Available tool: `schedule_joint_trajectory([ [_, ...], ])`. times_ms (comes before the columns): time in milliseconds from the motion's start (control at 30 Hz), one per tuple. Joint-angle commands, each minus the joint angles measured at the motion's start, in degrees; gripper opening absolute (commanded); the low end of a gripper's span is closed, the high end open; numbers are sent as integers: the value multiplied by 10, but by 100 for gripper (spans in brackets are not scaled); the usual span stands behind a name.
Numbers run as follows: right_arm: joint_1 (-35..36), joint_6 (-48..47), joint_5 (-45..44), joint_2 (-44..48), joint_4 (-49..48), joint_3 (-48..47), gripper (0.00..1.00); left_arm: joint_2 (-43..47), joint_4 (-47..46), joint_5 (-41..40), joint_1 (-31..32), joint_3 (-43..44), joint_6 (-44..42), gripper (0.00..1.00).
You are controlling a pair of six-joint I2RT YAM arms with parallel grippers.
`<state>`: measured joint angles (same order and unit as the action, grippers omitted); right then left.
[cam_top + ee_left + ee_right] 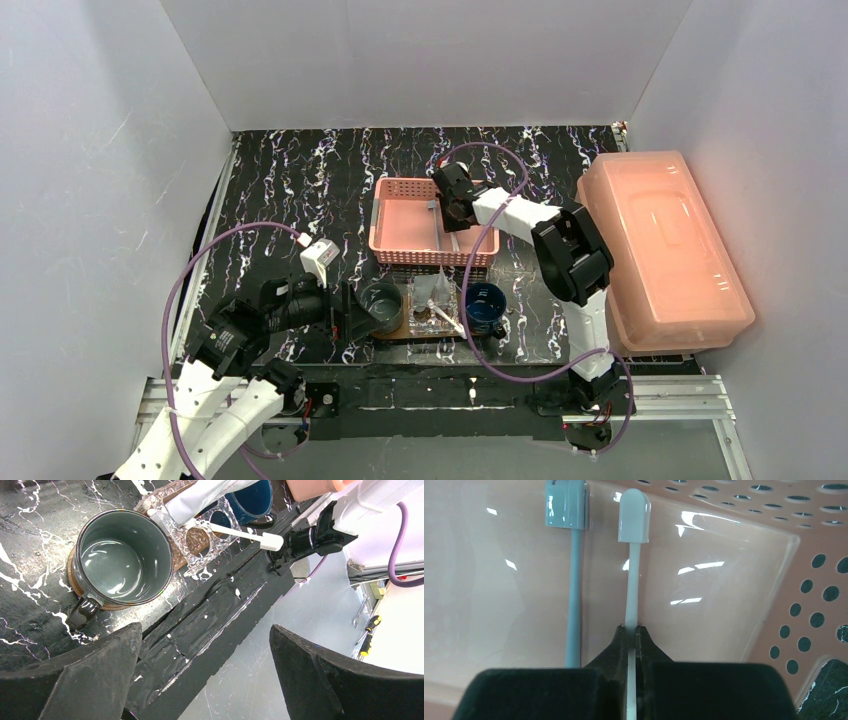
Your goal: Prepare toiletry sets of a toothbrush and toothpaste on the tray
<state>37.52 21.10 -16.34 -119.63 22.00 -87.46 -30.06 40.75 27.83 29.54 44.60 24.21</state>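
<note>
The dark wooden tray [395,331] lies near the front edge and carries a grey mug [381,305], a blue mug [485,306] and a clear holder [433,303]. A white toothbrush [245,532] and a white tube [200,497] lie on the holder. My right gripper [632,629] is down in the pink basket [405,225], shut on the handle of a white capped toothbrush [633,575]. A grey-blue toothbrush [573,580] lies just to its left. My left gripper [205,630] is open and empty, beside the grey mug [125,557] over the table's front edge.
A large translucent pink lidded box [660,250] stands at the right. The perforated basket wall [804,605] rises to the right of my right gripper. A black taped rail [210,615] runs along the front edge below my left gripper.
</note>
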Motion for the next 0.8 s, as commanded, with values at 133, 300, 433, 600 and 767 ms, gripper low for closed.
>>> schedule_joint_trajectory([
  [133, 0, -22, 7, 98, -7, 11, 1, -1, -1, 6, 0, -3, -6, 99],
  [300, 0, -43, 7, 169, -26, 28, 1, 0, -1, 6, -2, -3, -7, 99],
  [433, 1, -54, 14, 215, -29, 38, 1, -3, -1, 5, -3, -3, -6, 99],
  [600, 2, -65, 32, 268, -15, 46, 1, -8, -2, 7, -4, -3, -7, 99],
  [767, 6, -77, 83, 325, 6, 52, 1, -10, -1, 11, -4, -2, -7, 99],
])
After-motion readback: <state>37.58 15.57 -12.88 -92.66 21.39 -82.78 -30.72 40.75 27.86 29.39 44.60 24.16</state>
